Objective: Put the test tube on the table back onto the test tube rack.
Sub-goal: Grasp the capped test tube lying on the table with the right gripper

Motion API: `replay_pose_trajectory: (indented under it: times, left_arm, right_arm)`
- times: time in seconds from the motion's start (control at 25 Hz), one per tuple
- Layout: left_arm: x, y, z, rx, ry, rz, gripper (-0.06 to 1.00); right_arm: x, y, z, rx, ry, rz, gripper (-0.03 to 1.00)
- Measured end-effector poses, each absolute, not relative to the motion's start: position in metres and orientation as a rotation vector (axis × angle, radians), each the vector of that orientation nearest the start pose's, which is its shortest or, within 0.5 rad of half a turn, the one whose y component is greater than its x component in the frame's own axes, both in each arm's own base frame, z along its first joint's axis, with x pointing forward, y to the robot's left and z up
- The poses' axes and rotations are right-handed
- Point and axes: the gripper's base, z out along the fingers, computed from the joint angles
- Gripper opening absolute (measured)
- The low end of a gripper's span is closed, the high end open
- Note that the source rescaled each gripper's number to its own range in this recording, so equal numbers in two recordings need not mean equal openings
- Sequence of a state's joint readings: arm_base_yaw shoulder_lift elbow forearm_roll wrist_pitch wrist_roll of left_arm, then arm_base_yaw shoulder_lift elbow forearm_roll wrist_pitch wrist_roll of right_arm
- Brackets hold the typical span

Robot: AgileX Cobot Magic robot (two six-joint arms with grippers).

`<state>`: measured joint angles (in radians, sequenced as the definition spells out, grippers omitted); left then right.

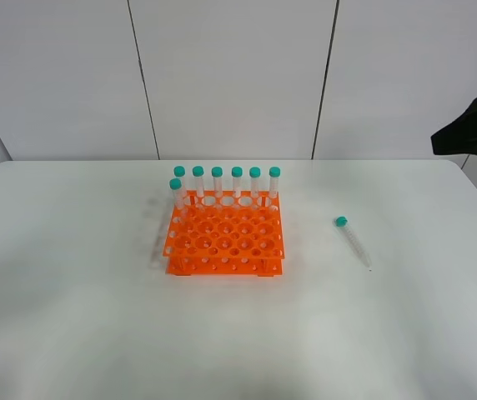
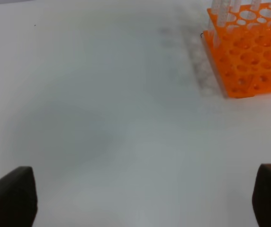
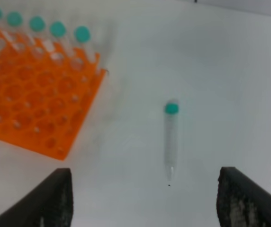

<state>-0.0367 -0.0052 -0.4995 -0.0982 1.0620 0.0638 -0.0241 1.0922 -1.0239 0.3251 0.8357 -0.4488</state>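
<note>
Grippers: the left gripper (image 2: 141,197) and the right gripper (image 3: 147,198) both have their dark fingers spread wide, with nothing between them.
Left side: the left gripper hangs over bare table (image 1: 72,317), with the near left corner of the test tube rack (image 2: 249,56) ahead of it and off to the right.
Right side: the right gripper is above the test tube (image 3: 171,137), which lies ahead of the gap between the fingers, its pointed tip toward the gripper. No contact.
Right arm: only a black part of it shows in the high view, at the far right edge, above the table's far corner.
Tube: the test tube (image 1: 353,242) lies flat on the table, to the right of the rack and clear of it, teal cap toward the far left, tip toward the near right.
Rack: the orange test tube rack (image 1: 226,237) stands a little left of the table's middle.
Rack contents: seven teal-capped tubes (image 1: 217,182) stand upright, six along the far row and one in the next row at the left corner; the other holes look open.
Backdrop: pale grey wall panels (image 1: 230,75) beyond the far edge.
</note>
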Motion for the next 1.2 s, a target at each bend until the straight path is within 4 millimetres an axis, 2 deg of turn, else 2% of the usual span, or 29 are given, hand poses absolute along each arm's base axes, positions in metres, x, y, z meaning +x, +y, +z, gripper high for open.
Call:
replay_pose_trajectory:
  times: [0.32, 0.64, 0.88, 1.0, 1.2]
  left_arm:
    - [-0.006, -0.008, 0.277, 0.107, 2.036, -0.100, 1.00]
    - [-0.006, -0.008, 0.277, 0.107, 2.036, -0.100, 1.00]
    - [-0.006, -0.008, 0.277, 0.107, 2.036, -0.100, 1.00]
    - [-0.006, -0.008, 0.277, 0.107, 2.036, -0.100, 1.00]
    - [-0.006, -0.008, 0.277, 0.107, 2.036, -0.100, 1.00]
  right_arm:
    - [0.276, 0.010, 0.293, -0.355, 2.508, 0.132, 0.77]
    - [0.317, 0.007, 0.238, -0.381, 2.620, 0.119, 0.77]
    - [0.349, 0.005, 0.218, -0.405, 2.659, 0.096, 0.77]
    - [0.363, 0.010, 0.211, -0.450, 2.675, 0.093, 0.77]
    - [0.377, 0.036, 0.183, -0.534, 2.748, 0.113, 0.77]
